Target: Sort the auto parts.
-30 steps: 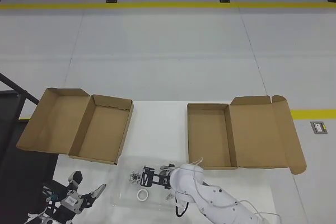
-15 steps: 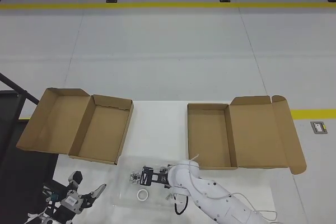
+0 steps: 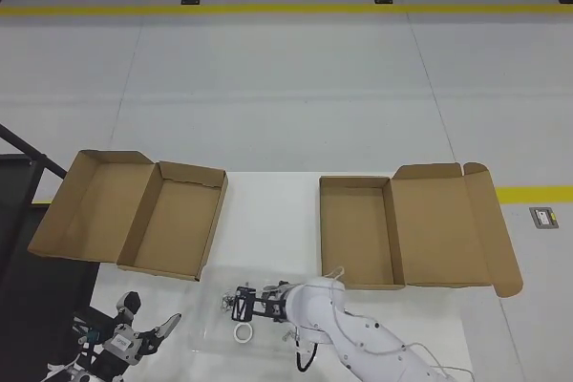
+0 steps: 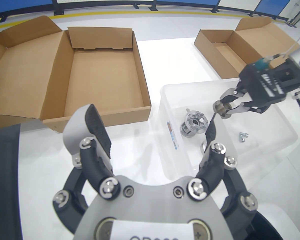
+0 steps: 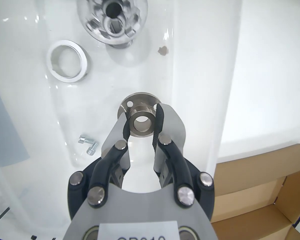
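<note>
On the white tabletop (image 3: 267,205) a clear plastic bin (image 4: 165,93) lies in front, between an open brown cardboard box (image 3: 177,229) at back left and a second cardboard box (image 3: 355,234) at back right; in the bin, a silver metal ring (image 5: 66,61) lies beside a spoked metal hub (image 4: 193,126)

Left box (image 3: 167,229), right box (image 3: 355,232): plain brown cardboard. Table (image 3: 267,205): white. Bin (image 4: 190,85): clear. Hub (image 5: 112,8), ring (image 5: 66,61): bright silver. Flanged bushing (image 5: 141,122): dull bronze-grey. Fingers (image 5: 160,119): black, ribbed pads
</note>
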Available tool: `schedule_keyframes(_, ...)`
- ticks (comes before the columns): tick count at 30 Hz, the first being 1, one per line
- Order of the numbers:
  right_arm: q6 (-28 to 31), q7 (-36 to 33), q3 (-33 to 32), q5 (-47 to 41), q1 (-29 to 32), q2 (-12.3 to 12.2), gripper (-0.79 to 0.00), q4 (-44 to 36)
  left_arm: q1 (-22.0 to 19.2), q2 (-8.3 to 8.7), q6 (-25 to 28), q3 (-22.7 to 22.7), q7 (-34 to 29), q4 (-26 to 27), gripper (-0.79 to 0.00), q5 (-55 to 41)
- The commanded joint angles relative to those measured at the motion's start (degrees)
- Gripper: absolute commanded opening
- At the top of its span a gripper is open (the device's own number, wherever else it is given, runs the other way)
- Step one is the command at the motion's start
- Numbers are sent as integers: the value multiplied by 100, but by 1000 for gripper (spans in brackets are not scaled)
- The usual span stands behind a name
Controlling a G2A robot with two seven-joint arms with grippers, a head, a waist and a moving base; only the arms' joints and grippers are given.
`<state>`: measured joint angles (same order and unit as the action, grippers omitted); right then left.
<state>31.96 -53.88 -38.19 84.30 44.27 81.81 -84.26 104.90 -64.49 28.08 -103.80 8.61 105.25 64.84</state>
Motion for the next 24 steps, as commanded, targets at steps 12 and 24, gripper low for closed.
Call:
schedule_keyframes(12,296,287,-974,917,1399,-487,-785,-2341,0,0,0,0,0,0,0,0)
schedule_keyframes(24,-2054,534,-1683,807,1176,-362,-785,-1905,0,0,0,0,0,0,0,0)
